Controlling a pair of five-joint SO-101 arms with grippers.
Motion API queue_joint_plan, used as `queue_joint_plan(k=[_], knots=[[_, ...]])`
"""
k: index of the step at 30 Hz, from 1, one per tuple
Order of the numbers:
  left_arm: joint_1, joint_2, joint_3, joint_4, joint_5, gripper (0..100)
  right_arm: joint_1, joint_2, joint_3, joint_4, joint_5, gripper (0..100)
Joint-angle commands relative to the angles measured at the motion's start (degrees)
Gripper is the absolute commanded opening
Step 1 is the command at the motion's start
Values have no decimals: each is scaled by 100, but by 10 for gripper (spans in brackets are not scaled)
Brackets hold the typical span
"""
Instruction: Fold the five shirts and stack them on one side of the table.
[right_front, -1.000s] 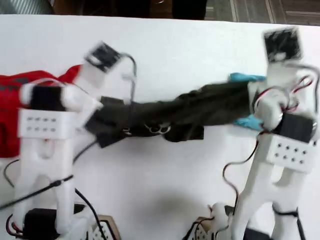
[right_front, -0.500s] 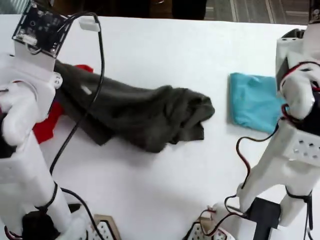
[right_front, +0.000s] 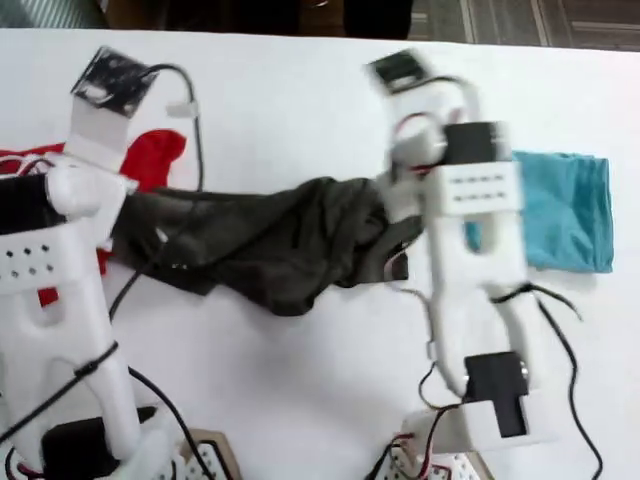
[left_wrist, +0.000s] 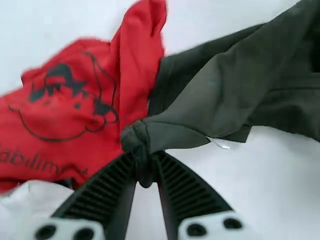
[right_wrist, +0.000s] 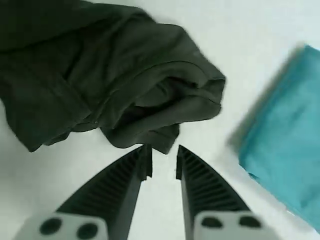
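Observation:
A dark grey shirt lies bunched across the middle of the table. My left gripper is shut on a corner of the dark shirt at its left end, beside a red printed shirt. The red shirt lies crumpled at the table's left, partly under my left arm. My right gripper stands narrowly open just short of the dark shirt's crumpled right end, with nothing between its fingers. A folded teal shirt rests flat at the right, behind my right arm.
The white table has free room along its back and in the front middle. Cables and the arm bases sit along the near edge. The teal shirt lies close beside my right gripper.
The right arm, which let go of the dark shirt, has swung from the far right to the shirt's right end. The left arm has shifted, with the shirt's left corner held.

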Motion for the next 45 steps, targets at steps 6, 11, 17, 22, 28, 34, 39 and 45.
queue_joint_plan(k=[6,11,17,22,28,34,39,45], knots=[[-941,-141,1596,-1371,-18,27,-1182,22,1451,-1244,-325,98],[-958,-141,2123,-1873,-9,27,-1745,22,2426,-2334,-1099,98],[-958,-141,2211,-2136,-9,27,-1974,145,2514,-2615,-1916,98],[-958,-141,2211,-2136,-18,27,-1965,1059,2470,-2607,-2198,98],[-958,-141,2211,-2136,-26,27,-1930,1851,1767,-2053,-2207,98],[-958,-141,2202,-2136,-44,27,-1921,1771,949,-1429,-2154,98],[-958,-141,2202,-2136,-44,27,-1745,1701,870,-1411,-2154,100],[-958,-141,2211,-2215,-44,27,-1455,2123,932,-1420,-2154,100]])
